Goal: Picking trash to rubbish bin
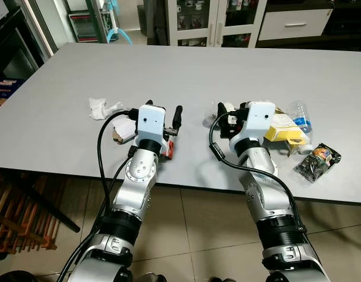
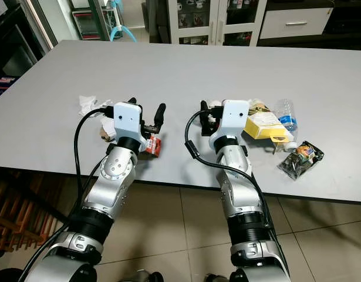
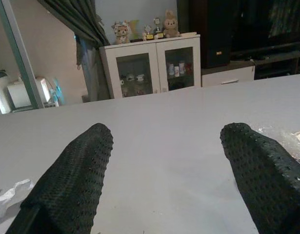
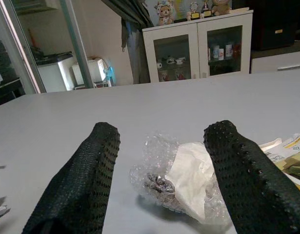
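Trash lies on a grey table (image 1: 186,70). A wad of bubble wrap around white tissue (image 4: 184,180) lies on the table below and beyond the fingers of my right gripper (image 1: 230,111), which stands open well above the table. Right of that arm lie a yellow carton (image 1: 283,126), a clear plastic bottle (image 1: 299,114) and a dark snack packet (image 1: 318,160). My left gripper (image 1: 162,108) is open over bare tabletop, nothing between its fingers (image 3: 71,180). A crumpled white tissue (image 1: 104,107) lies to its left. A cardboard scrap (image 1: 122,130) and a red wrapper (image 1: 168,150) lie beside its wrist.
The table's front edge runs just below both wrists, with tiled floor (image 1: 198,223) under it. A white glass-door cabinet (image 1: 215,23) and a drawer unit (image 1: 294,23) stand behind the table. Wooden slats (image 1: 16,217) sit under the table's left end.
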`<state>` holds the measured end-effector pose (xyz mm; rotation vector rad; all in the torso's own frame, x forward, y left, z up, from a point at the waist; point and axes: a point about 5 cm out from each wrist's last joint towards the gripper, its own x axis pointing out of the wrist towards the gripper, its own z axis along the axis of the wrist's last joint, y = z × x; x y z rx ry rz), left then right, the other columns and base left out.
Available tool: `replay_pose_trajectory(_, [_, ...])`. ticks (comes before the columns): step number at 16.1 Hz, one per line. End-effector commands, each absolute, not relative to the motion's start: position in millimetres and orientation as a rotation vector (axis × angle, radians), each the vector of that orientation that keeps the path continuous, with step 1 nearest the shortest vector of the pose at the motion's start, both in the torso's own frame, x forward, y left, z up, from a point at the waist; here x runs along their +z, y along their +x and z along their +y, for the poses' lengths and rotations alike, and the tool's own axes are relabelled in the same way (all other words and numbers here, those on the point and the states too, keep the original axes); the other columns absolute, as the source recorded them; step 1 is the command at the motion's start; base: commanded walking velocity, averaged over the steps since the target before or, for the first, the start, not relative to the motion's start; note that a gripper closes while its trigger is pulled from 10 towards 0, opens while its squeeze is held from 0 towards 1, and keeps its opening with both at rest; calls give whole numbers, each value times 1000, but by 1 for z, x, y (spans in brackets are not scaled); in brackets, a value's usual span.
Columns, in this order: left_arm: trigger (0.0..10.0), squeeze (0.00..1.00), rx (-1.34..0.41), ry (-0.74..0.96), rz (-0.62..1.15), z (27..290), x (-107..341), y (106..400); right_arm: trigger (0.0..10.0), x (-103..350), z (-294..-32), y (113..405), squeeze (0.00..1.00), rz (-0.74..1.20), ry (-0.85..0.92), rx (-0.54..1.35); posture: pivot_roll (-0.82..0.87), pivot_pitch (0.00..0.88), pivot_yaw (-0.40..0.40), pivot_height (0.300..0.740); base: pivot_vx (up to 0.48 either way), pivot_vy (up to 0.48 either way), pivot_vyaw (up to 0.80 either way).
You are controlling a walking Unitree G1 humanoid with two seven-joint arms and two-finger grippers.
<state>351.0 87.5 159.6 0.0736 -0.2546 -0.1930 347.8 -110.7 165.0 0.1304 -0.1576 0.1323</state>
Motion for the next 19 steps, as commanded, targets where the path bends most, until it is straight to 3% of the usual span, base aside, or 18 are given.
replay_pose_trajectory(1, [10000, 0, -193, 79, -261, 87, 161, 352, 10000, 166, -108, 348, 0, -165, 121, 147, -50, 63, 53, 740, 0, 0, 0])
replay_pose_trajectory(11, [10000, 0, -191, 82, -266, 88, 164, 353, 10000, 171, -112, 350, 0, -176, 112, 134, -50, 79, 52, 740, 0, 0, 0])
replay_pose_trajectory(16, [10000, 0, -140, 94, -330, 111, 190, 364, 10000, 186, -130, 354, 0, -214, 77, 126, -46, 81, 52, 740, 0, 0, 0])
replay_pose_trajectory(19, [10000, 0, -95, 111, -315, 131, 189, 368, 10000, 191, -128, 347, 0, -179, 48, 355, -51, 87, 52, 740, 0, 0, 0])
